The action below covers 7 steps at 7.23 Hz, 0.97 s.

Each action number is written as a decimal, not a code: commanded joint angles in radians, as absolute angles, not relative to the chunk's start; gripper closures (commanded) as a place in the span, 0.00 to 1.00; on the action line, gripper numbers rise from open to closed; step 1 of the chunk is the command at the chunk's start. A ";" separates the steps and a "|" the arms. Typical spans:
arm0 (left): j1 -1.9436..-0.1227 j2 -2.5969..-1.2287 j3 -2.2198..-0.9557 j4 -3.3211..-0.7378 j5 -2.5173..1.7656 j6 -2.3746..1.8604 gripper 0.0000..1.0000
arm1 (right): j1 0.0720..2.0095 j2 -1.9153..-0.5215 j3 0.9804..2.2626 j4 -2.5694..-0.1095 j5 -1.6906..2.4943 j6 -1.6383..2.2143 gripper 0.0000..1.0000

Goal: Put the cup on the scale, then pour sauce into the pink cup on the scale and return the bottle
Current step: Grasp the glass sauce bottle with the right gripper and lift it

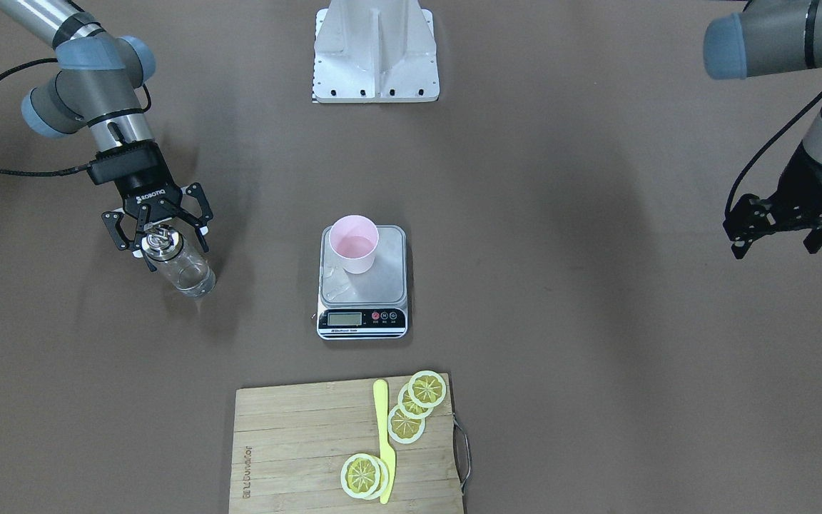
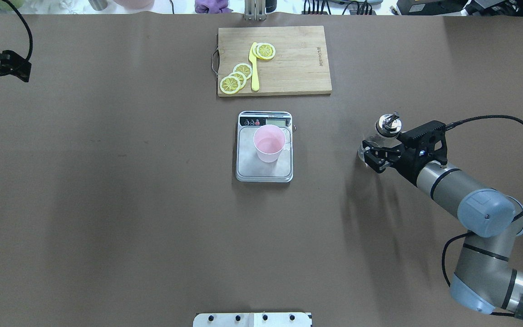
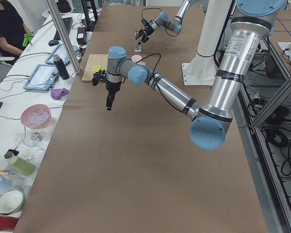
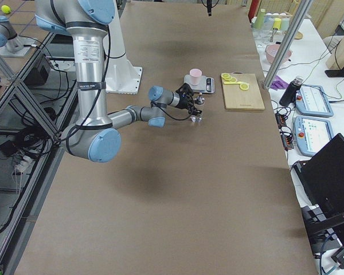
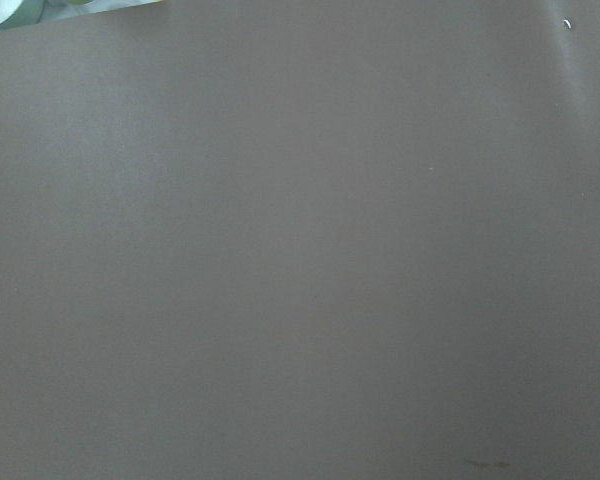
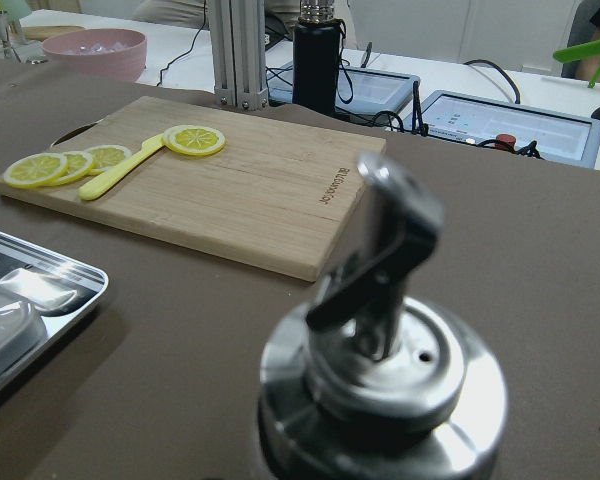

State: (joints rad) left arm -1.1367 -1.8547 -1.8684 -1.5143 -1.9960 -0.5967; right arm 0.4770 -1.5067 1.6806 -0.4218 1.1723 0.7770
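Brown desk [image 1: 596, 321] under both arms, w/ a wooden board [image 1: 297, 442] carrying lemon slices [image 1: 427, 389] at the operators' edge.

Step 1 looks done. The cup [image 1: 355, 243] stands upright on the scale [image 1: 389, 285] platform, much nearer the right jaws than the left and well apart from both.

The bottle [image 1: 186, 271] stands on the desk right between the right jaws. They're spread either side of its silver cap and don't visibly clamp it.

The left jaws hang far off w/ nothing in them; they're spread.

Sauce in the cup? Can't tell, the inside just reads pink. So it's either pre-pour (grasp, carry over, tip, bring back) or the bottle is already returned, approx. task end. The pics don't settle which.
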 commanded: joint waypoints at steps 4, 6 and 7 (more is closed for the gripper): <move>-1.135 -1.859 -1.867 -1.514 -1.997 -0.597 0.02 | 0.485 -1.503 1.674 -0.423 1.170 0.775 0.31; -1.135 -1.859 -1.867 -1.514 -1.997 -0.597 0.02 | 0.508 -1.502 1.675 -0.432 1.172 0.746 1.00; -1.135 -1.859 -1.865 -1.513 -1.997 -0.597 0.02 | 0.535 -1.500 1.681 -0.454 1.173 0.671 1.00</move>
State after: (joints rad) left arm -1.1352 -1.8592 -1.8664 -1.5137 -1.9972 -0.5967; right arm 0.5072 -1.5016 1.6759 -0.4344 1.1714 0.7380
